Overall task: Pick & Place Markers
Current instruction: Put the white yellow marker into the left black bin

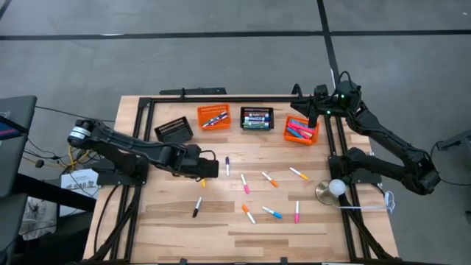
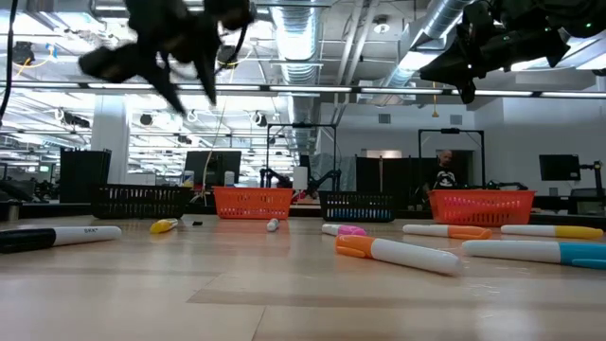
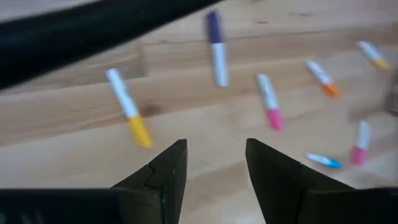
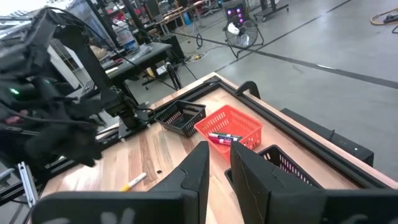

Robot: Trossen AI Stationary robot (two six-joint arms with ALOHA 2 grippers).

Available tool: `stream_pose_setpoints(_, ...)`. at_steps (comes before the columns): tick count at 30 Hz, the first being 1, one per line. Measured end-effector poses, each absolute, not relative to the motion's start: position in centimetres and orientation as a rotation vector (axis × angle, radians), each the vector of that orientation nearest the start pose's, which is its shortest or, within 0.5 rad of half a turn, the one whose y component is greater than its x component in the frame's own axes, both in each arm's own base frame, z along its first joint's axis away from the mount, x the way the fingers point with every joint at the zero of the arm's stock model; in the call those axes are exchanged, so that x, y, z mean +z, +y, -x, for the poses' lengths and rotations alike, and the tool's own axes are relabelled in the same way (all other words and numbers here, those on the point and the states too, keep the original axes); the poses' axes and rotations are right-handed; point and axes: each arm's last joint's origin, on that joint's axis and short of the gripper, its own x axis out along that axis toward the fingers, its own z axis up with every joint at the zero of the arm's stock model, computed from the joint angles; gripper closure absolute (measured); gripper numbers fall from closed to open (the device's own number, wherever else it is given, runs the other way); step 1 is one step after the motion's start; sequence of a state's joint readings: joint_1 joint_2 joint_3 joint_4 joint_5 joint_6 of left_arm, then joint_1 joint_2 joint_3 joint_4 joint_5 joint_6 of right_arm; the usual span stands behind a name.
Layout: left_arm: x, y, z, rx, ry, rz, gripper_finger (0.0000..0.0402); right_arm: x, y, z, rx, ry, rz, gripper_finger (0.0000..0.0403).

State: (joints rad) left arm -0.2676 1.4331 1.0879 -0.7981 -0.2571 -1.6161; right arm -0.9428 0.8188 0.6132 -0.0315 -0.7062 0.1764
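Hovering over scattered markers point(image 1: 245, 184), the left end effector point(image 3: 214, 162) holds its fingers apart, empty. Right end effector point(image 4: 219, 163) sits nearly closed above the orange basket point(image 1: 302, 129), apparently holding nothing.

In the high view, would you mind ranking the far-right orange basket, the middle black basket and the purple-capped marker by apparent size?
1. and 2. Far-right orange basket and middle black basket: they look about alike, so I won't rank them.
3. Purple-capped marker: clearly the smallest, a thin stick lying loose on the wood.
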Motion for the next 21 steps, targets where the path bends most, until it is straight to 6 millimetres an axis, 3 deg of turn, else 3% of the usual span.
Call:
stream_pose_setpoints(8,20.7,-5.0,-25.3,1.047,0.871,1.283,0.0239,28.4,-13.4,-12.0,-0.252,0.140,-0.348,0.0346)
stream_pose_setpoints(21,17.4,-3.9,-26.0,1.042,0.791,1.370,0.0239,28.4,-13.4,-12.0,-0.253,0.140,-0.348,0.0346)
